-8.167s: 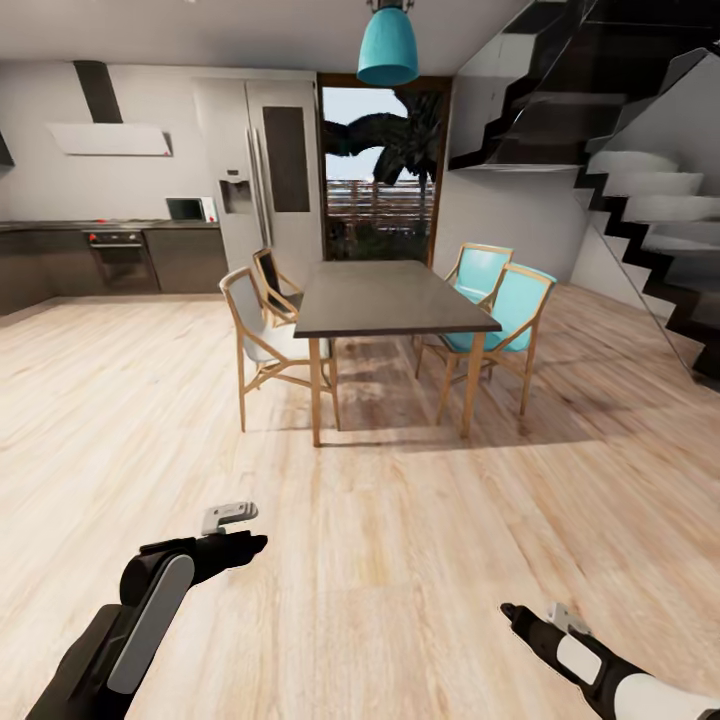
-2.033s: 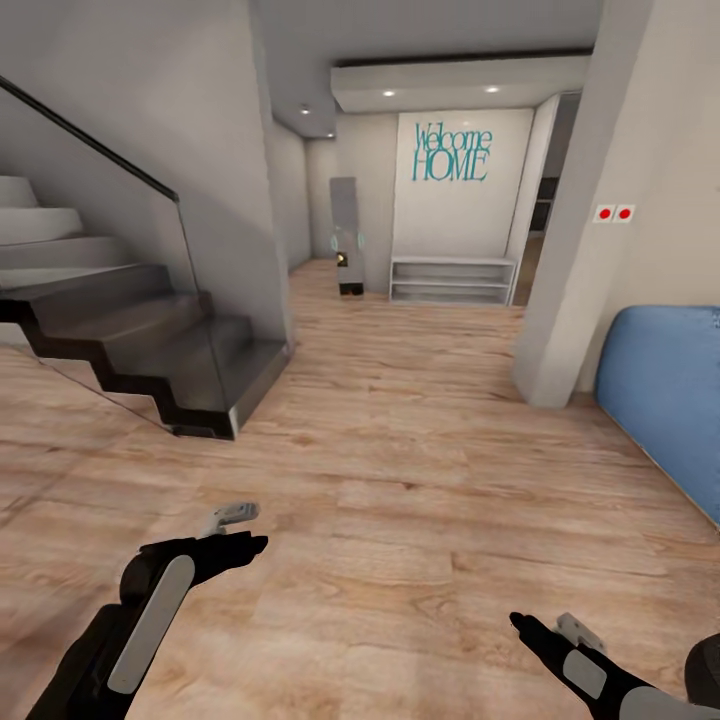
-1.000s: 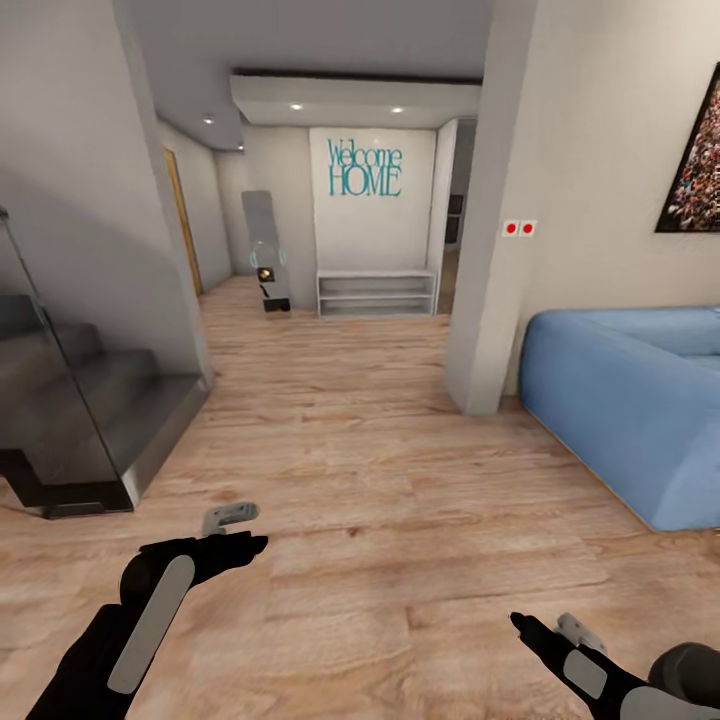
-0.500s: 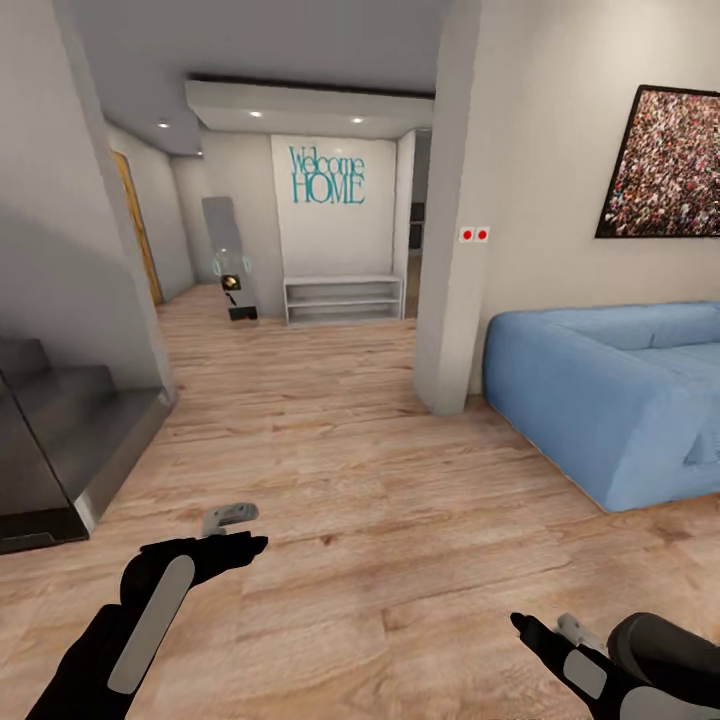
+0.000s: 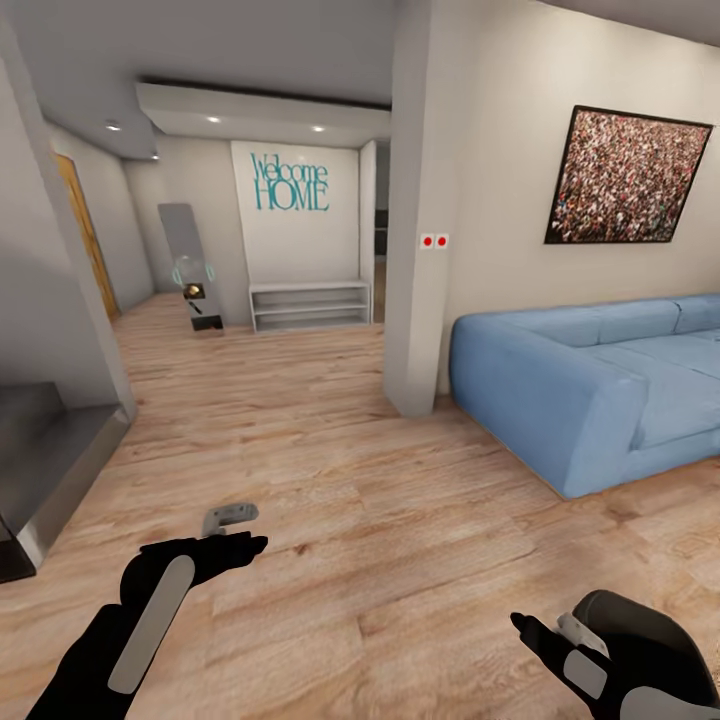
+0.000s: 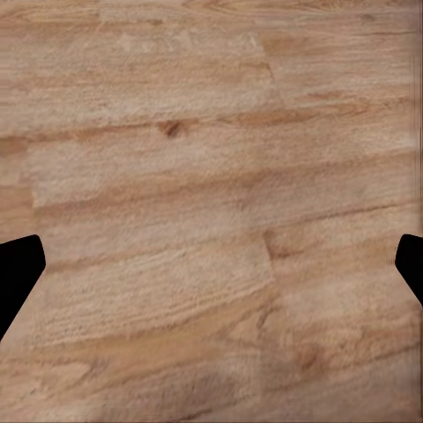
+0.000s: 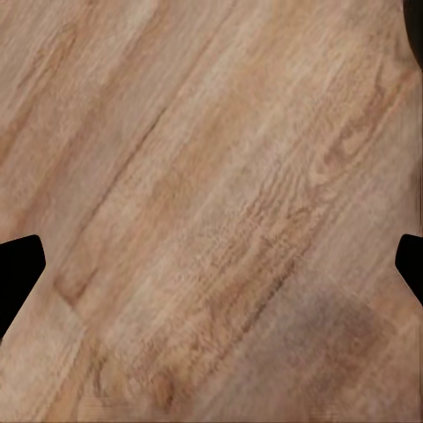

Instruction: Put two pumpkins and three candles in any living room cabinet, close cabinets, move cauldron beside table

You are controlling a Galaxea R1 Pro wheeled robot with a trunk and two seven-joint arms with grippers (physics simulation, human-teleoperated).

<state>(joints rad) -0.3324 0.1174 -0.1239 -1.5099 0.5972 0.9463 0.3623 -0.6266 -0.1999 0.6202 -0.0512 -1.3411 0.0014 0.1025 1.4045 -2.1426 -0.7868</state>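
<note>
Teal letters on the far white wall read "Welcome HOME" (image 5: pixel 290 181), the only writing I can make out from here. Below the sign sits a low white shelf unit (image 5: pixel 309 305), and to its side a tall grey panel (image 5: pixel 190 262) leans against the wall with a small dark object at its foot, too small to tell what it is. A square white pillar (image 5: pixel 413 260) carries two red round buttons (image 5: pixel 434 241). Beyond it, a framed picture (image 5: pixel 623 179) of dense speckled colours hangs over a long blue sofa (image 5: pixel 580 385). A grey step (image 5: pixel 45 455) juts in at one side, and an orange-brown door (image 5: pixel 85 235) stands down the hall.

Pale wood planks make up the floor (image 5: pixel 360 500), running everywhere. None of the pumpkins, candles, cabinet or cauldron is in sight from this spot. The left end effector (image 5: pixel 240 530) hangs over bare planks with its fingers spread wide, empty. The right end effector (image 5: pixel 545 630) is likewise spread wide over the floor, holding nothing.
</note>
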